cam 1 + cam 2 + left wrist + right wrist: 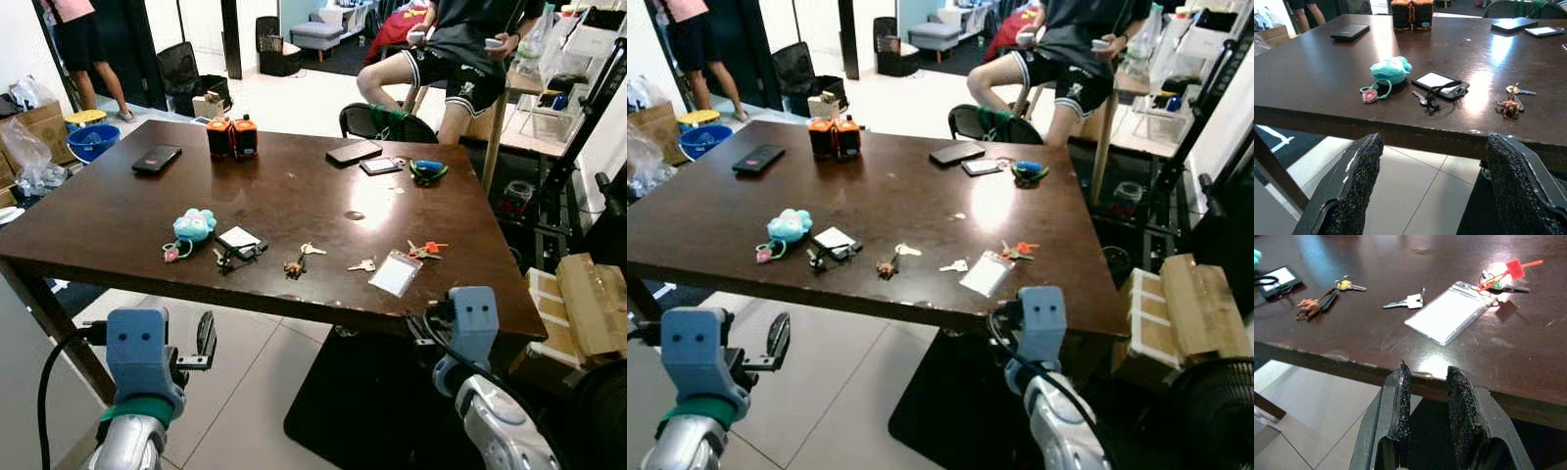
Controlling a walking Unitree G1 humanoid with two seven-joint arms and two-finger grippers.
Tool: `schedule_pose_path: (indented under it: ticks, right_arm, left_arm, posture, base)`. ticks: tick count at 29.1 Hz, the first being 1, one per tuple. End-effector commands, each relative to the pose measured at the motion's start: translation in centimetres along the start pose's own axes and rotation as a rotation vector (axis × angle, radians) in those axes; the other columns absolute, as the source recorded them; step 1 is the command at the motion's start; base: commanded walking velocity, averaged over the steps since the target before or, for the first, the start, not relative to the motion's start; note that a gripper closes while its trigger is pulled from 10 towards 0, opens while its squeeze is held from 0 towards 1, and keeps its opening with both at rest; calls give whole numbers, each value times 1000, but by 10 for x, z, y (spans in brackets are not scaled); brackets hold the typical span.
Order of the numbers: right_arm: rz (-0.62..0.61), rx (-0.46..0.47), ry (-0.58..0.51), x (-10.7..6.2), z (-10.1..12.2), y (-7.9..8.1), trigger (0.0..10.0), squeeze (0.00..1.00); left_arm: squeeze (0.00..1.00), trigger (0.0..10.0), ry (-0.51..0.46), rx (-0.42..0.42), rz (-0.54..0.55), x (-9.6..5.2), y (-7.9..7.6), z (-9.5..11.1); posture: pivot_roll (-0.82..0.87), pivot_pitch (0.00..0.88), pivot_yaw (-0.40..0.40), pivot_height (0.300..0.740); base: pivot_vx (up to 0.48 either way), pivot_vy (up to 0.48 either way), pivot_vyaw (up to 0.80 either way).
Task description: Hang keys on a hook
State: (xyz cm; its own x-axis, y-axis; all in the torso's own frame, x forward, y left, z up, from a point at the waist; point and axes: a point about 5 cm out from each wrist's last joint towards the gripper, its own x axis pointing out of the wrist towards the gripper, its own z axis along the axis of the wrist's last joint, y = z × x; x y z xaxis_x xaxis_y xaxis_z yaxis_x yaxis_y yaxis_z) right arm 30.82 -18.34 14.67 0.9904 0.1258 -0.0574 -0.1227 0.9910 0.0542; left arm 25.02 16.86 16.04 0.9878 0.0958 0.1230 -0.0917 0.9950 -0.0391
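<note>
Several key sets lie along the near edge of a dark wooden table (118,211): a teal plush keychain (194,225), a card holder with a black strap and key (238,242), a brown figure keychain with keys (299,259), a single silver key (361,264), and keys with a red tag (425,249). A clear badge holder (1449,313) lies beside them. I see no hook. My left gripper (1435,186) is wide open just short of the table edge, facing the plush keychain (1392,70). My right gripper (1427,396) sits just short of the edge near the badge holder, fingers close together and empty.
A person (460,59) sits at the table's far right and another (83,49) stands at the far left. Two phones (157,159) (354,152) and two orange-black items (232,137) lie further back. Cardboard boxes (578,294) stand at the right, and a black mat (362,411) lies under the table.
</note>
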Motion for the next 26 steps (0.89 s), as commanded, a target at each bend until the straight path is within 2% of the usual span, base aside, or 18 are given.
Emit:
schedule_pose_path:
  ticks: [1, 5, 19, 26]
  right_arm:
    - [-15, 26, 26, -3, -6, -1, 10000, 0]
    - [-14, 39, 24, -5, -6, -1, 10000, 0]
    - [-13, 43, 34, -6, -5, 1, 10000, 0]
    - [-14, 46, 35, -6, -5, 0, 10000, 0]
  left_arm:
    - [0, 10000, 5, -10, 1, -1, 2, 1]
    - [0, 10000, 3, -14, -4, -1, 2, 2]
    - [0, 10000, 12, -25, -19, 0, 1, 2]
    - [0, 10000, 5, -47, -36, -1, -1, 2]
  posture:
    - [-98, 99, 102, 740]
    - [-96, 99, 105, 740]
    - [-96, 99, 108, 740]
    - [-96, 99, 108, 740]
  base:
    - [330, 0, -419]
    - [330, 0, -705]
    - [309, 0, 0]
    - [0, 0, 0]
